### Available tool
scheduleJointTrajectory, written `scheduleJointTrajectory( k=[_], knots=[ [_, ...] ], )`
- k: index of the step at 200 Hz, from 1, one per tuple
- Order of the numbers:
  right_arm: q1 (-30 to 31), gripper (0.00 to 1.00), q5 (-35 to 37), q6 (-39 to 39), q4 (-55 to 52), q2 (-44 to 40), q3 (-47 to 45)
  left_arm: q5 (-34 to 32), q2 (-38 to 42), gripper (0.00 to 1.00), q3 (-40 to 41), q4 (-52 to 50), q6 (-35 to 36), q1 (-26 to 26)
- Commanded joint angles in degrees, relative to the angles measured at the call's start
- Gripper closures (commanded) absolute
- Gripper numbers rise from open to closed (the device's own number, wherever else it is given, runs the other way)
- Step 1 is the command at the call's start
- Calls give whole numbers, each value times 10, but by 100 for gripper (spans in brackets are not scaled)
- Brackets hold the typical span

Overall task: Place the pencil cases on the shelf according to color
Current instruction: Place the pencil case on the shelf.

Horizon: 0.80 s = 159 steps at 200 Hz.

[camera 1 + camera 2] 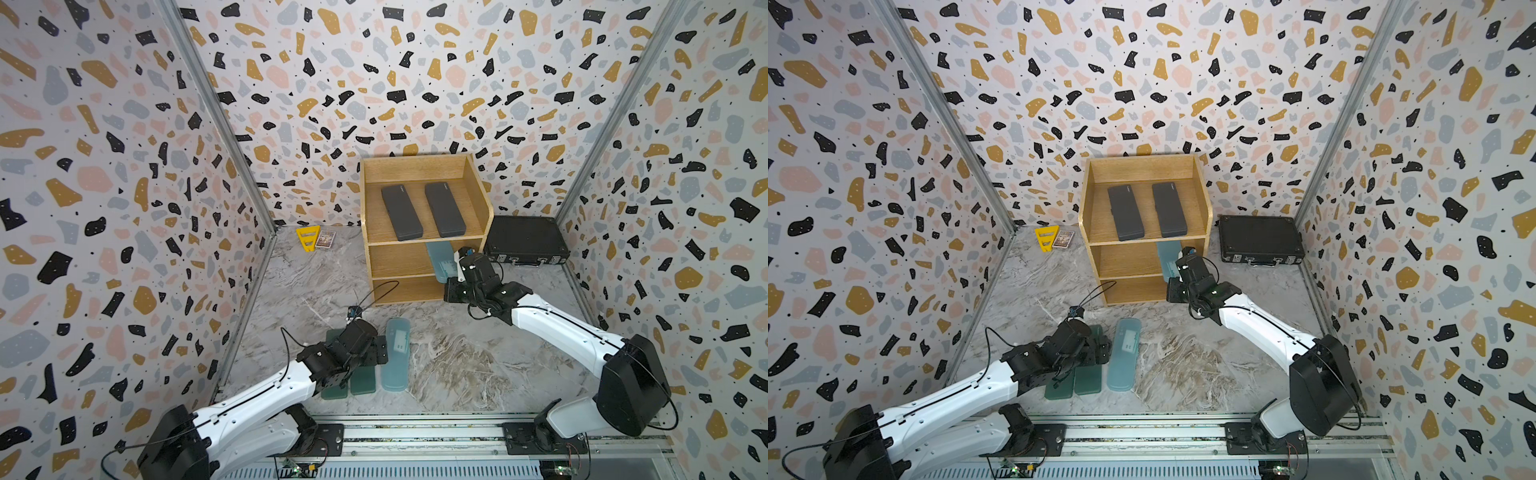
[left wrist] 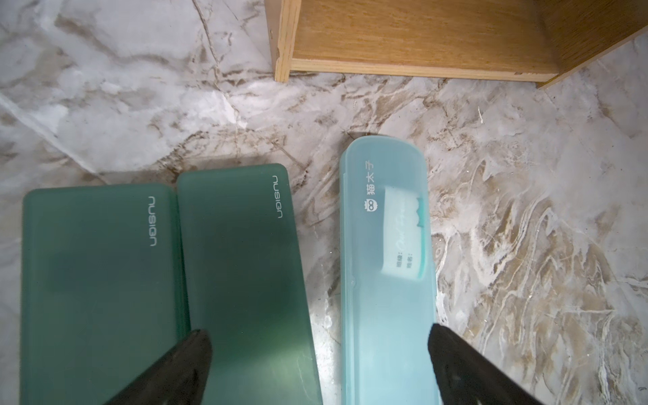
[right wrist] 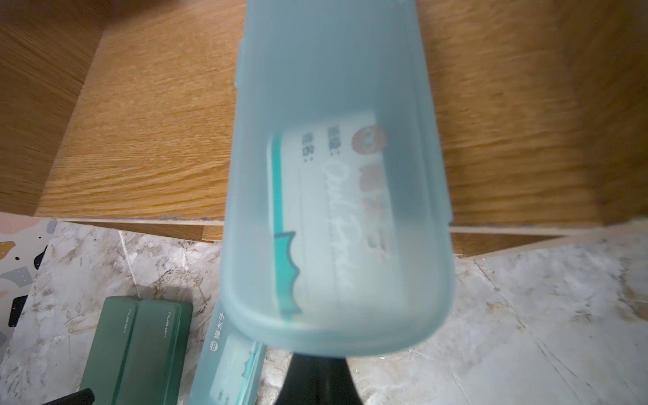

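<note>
Bimanual scene, mid-placement. My right gripper [image 3: 317,375] is closed on nothing, its tips against the near end of the first blue case [image 3: 336,175]. The far end of that case reaches into the middle tier of the shelf [image 1: 415,168], toward the tier's right side, and the near end juts out past the front edge. I cannot tell whether the case touches the tier board.

My left gripper [image 2: 317,331] is released, with the fingers [image 2: 456,364] spread wide and holding nothing. It hovers low over the table [image 1: 457,365], above the gap between the right green case [image 2: 242,263] and the second blue case [image 2: 385,280].

The right green case lies flat, edge to edge with the left green case [image 2: 98,280]. The second blue case lies just beside them, apart and roughly parallel. All three are in front of the shelf.

Both top views show the two dark grey cases [image 1: 402,212] [image 1: 444,210] side by side on the top tier. The bottom tier shows only bare wood.

A black briefcase [image 1: 525,239] sits on the table at the shelf's right. A yellow triangle [image 1: 306,239] and a small card box [image 1: 325,240] lie near the back wall.
</note>
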<state>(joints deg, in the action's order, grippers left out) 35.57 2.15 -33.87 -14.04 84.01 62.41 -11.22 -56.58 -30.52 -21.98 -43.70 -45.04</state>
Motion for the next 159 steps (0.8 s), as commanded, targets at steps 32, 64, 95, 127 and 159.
scheduleJointTrajectory(
  k=[32,64,95,127,159],
  knots=[
    [-2,50,-32,20,13,-83,-24,74,-17,0,32,63,7,3],
    [-2,30,-24,33,-64,-155,-43,108,-26,0,28,77,14,0],
    [-2,29,-22,36,-97,-236,-102,126,-33,0,26,92,14,-9],
    [-2,29,-26,29,-124,-306,-172,157,-77,0,15,107,15,-24],
    [-2,28,-25,22,-149,-350,-222,137,-116,0,1,100,-2,-51]
  ],
)
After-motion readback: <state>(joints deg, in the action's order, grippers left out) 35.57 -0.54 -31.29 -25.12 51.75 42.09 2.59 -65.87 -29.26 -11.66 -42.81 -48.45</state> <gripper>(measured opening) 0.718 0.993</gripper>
